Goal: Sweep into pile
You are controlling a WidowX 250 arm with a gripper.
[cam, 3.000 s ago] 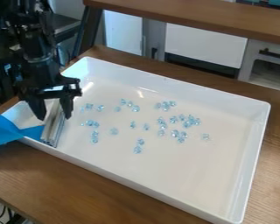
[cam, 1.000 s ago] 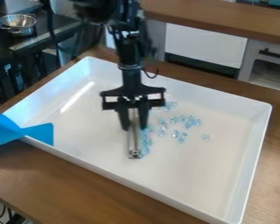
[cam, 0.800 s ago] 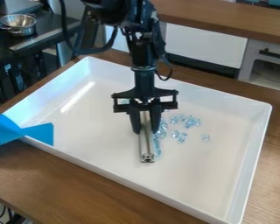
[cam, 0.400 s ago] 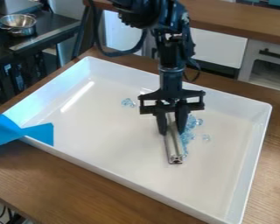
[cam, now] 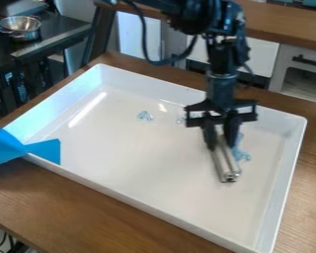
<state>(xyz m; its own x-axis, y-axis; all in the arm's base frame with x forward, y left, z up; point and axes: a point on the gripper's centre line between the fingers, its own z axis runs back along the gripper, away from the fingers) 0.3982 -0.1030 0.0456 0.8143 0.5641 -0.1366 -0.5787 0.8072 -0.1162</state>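
In the camera view, the gripper [cam: 220, 143] is clasping a metal bar [cam: 226, 166] inside the white tray [cam: 121, 153], partly hiding the clear blue pieces [cam: 241, 155] lying along the bar's far side, too crowded to count. More are peeking out beside the gripper, a small cluster [cam: 144, 116] is sitting well apart, and blue tape [cam: 43, 149] is covering part of the tray's edge.

The black arm [cam: 221, 88] has looping cables [cam: 164, 63], 2 fingers [cam: 232, 129].
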